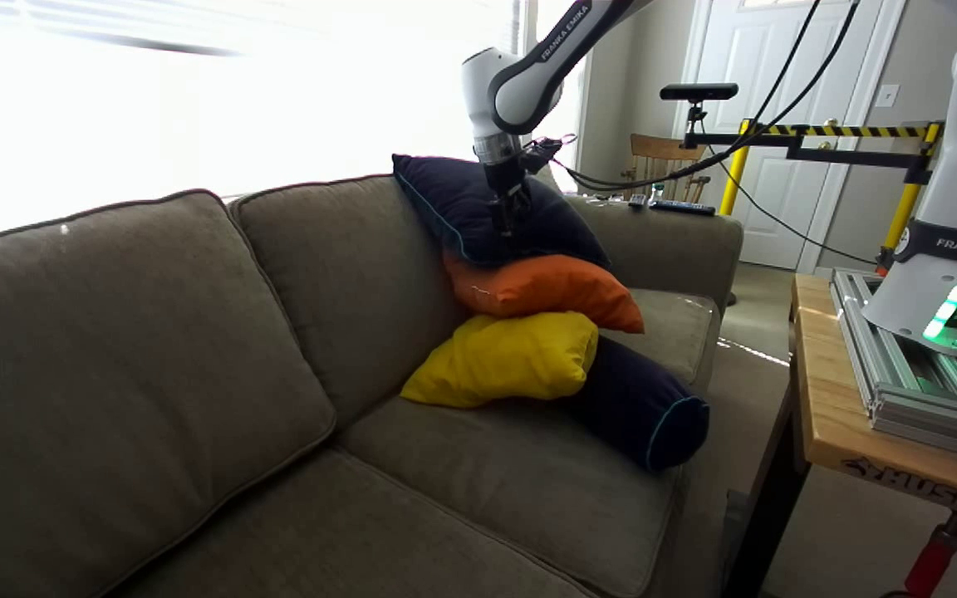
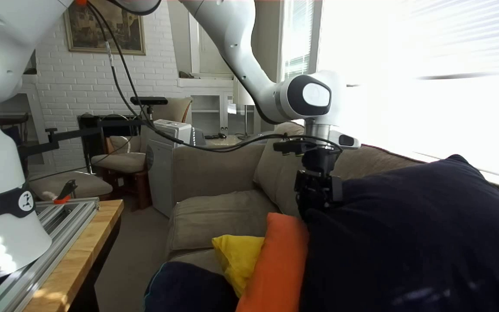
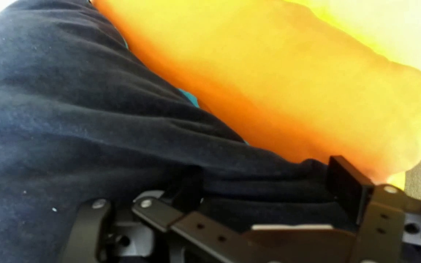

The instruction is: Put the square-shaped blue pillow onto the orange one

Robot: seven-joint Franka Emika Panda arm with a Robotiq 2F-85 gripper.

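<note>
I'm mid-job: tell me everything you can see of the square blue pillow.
The square blue pillow is dark navy, soft-looking fabric with teal piping along an edge and creases across its face. It sits tilted, one upper corner by the top of the sofa backrest; its lower edge appears to rest on the orange pillow. The gripper is at it, jaws apart; whether they touch the fabric is unclear.
</note>
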